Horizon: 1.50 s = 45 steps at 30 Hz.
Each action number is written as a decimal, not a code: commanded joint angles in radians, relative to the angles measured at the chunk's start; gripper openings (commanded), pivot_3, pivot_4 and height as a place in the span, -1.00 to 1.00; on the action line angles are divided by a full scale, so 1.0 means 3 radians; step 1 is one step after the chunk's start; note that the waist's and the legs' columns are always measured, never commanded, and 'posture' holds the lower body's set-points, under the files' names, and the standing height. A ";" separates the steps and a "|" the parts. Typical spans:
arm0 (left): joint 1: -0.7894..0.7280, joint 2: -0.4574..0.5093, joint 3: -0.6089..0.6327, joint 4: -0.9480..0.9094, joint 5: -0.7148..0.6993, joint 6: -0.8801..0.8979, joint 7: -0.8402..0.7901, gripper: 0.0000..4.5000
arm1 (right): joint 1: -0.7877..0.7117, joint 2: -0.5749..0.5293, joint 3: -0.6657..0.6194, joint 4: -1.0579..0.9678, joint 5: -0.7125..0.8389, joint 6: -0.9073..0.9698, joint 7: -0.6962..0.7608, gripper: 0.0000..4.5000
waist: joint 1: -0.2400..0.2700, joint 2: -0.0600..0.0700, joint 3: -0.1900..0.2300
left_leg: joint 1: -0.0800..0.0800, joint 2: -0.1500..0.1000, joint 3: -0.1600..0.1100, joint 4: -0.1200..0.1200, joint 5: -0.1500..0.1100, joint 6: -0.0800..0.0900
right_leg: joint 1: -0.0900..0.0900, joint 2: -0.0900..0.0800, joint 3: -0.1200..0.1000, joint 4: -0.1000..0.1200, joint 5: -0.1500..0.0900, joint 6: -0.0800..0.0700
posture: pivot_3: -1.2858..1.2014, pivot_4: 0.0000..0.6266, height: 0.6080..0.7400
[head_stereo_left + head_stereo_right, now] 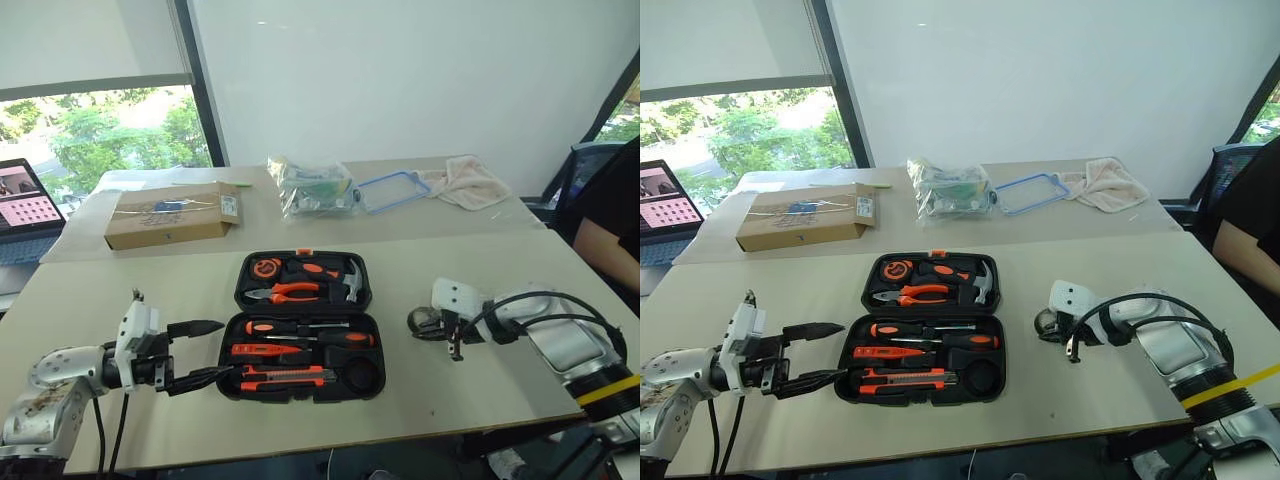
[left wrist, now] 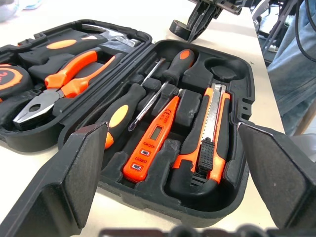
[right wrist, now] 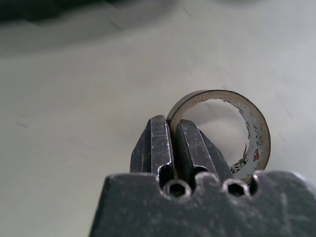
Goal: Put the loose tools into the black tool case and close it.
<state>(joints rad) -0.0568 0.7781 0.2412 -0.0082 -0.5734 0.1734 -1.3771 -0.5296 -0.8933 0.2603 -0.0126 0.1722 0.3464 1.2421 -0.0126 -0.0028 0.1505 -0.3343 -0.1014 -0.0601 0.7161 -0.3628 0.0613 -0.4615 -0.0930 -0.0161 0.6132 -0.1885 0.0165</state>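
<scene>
While my right gripper (image 3: 170,143) pinched the tape roll's (image 3: 232,128) wall above the bench (image 1: 480,390), the open tool case (image 1: 304,325) lay to its left; my left gripper (image 1: 198,352), fingers apart, hovered beside the case, nearer.

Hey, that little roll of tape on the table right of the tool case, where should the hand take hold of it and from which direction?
Grip the tape roll by its ring wall, one finger through the hole and one outside, coming down from above on the near side. The wall is thin and the centre is open. The right hand is shut on the wall that way now.
</scene>
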 commanded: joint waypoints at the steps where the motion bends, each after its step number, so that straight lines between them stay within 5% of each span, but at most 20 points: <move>1: 0.0052 0.0014 -0.0003 -0.0120 -0.0019 -0.0097 -0.0085 1.00 | -0.0121 0.0112 -0.0259 -0.0731 0.0728 0.0463 0.0224 -0.99 | -0.0001 0.0000 0.0000 | 0.0000 0.0000 0.0000 0.0000 0.0000 0.0000 | 0.0000 0.0000 0.0000 0.0000 0.0000 0.0000 | 0.03 -0.52 1.00; 7: 0.0118 0.0022 -0.0084 -0.0140 0.0028 -0.0171 -0.0161 1.00 | -0.0377 0.0402 0.0150 -0.1201 0.0963 0.1398 0.0028 -0.99 | -0.0005 0.0000 0.0000 | 0.0001 0.0006 -0.0001 0.0002 -0.0001 -0.0001 | 0.0003 -0.0001 0.0002 -0.0001 0.0003 -0.0005 | 0.03 -0.52 1.00; 13: 0.0224 0.0039 -0.0050 -0.0255 0.0012 -0.0129 -0.0139 1.00 | -0.0416 0.0171 0.0785 -0.1115 0.0314 0.1319 0.0034 -0.99 | 0.0042 0.0000 0.0000 | -0.0001 -0.0008 -0.0003 0.0004 -0.0001 0.0000 | 0.0002 0.0001 -0.0003 -0.0001 0.0007 0.0002 | 0.03 -0.52 1.00; 24: 0.0292 0.0089 0.0011 -0.0283 0.0011 -0.0122 -0.0092 1.00 | -0.0464 0.0134 0.1097 -0.1082 0.0050 0.1473 0.0103 -0.99 | 0.0037 -0.0001 0.0000 | 0.0001 -0.0009 -0.0004 0.0015 -0.0001 0.0000 | 0.0009 -0.0002 -0.0009 -0.0001 0.0008 0.0004 | 0.03 -0.52 1.00; 27: 0.0271 0.0083 0.0025 -0.0264 0.0002 -0.0109 -0.0052 1.00 | -0.0480 0.0092 0.1148 -0.1061 0.0024 0.1436 0.0215 -0.58 | 0.0025 -0.0002 -0.0001 | 0.0003 -0.0008 -0.0004 0.0014 -0.0001 0.0000 | 0.0010 -0.0001 -0.0009 -0.0001 0.0008 0.0004 | 0.03 -0.52 1.00; 31: 0.0252 0.0078 0.0078 -0.0186 -0.0019 -0.0080 0.0014 1.00 | -0.0444 0.0103 0.0723 -0.1109 0.0341 0.1279 0.0322 0.16 | 0.0034 -0.0002 -0.0001 | 0.0001 -0.0008 -0.0007 0.0011 -0.0001 0.0000 | 0.0008 -0.0001 -0.0012 -0.0002 0.0008 0.0004 | 0.03 -0.52 1.00; 34: 0.0250 0.0062 0.0130 -0.0114 -0.0026 -0.0051 0.0070 1.00 | -0.0330 0.0128 0.0236 -0.1153 0.0773 0.1243 0.0451 0.49 | 0.0033 -0.0002 -0.0001 | -0.0001 -0.0009 -0.0010 0.0009 -0.0001 0.0000 | 0.0006 -0.0001 -0.0019 -0.0005 0.0008 0.0004 | 0.03 -0.52 1.00; 40: 0.0152 0.0018 0.0217 0.0051 0.0034 0.0056 0.0385 1.00 | 0.0107 0.0014 -0.0505 -0.1079 0.1251 0.1236 0.0441 0.49 | 0.0037 -0.0001 0.0000 | -0.0001 -0.0010 -0.0017 0.0010 -0.0001 0.0000 | 0.0009 -0.0004 -0.0027 -0.0005 0.0008 0.0004 | 0.03 -0.52 1.00; 41: 0.0103 0.0002 0.0220 0.0100 0.0090 0.0080 0.0519 0.89 | 0.0185 0.0050 -0.0581 -0.1016 0.1199 0.1206 0.0294 0.50 | 0.0036 -0.0001 0.0000 | -0.0001 -0.0009 -0.0018 0.0011 -0.0001 0.0000 | 0.0011 -0.0003 -0.0028 -0.0005 0.0008 0.0004 | 0.03 -0.52 1.00; 45: -0.0205 -0.0112 0.0125 0.0313 0.0431 0.0153 0.1187 0.41 | 0.0513 0.0299 -0.0630 -0.0548 0.0396 0.0424 -0.0621 0.07 | 0.0058 -0.0003 -0.0001 | 0.0002 -0.0009 -0.0018 0.0017 0.0000 -0.0002 | 0.0012 -0.0004 -0.0023 0.0002 0.0011 0.0000 | 0.03 -0.52 1.00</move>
<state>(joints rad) -0.0977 0.7510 0.2767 0.0790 -0.4761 0.2069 -1.0912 -0.3864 -0.8190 0.0977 -0.2094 0.3654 0.5648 1.1537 0.0049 -0.0036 0.1501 -0.3332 -0.1045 -0.0646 0.7215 -0.3626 0.0604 -0.4577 -0.0940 -0.0224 0.6150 -0.1852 0.0164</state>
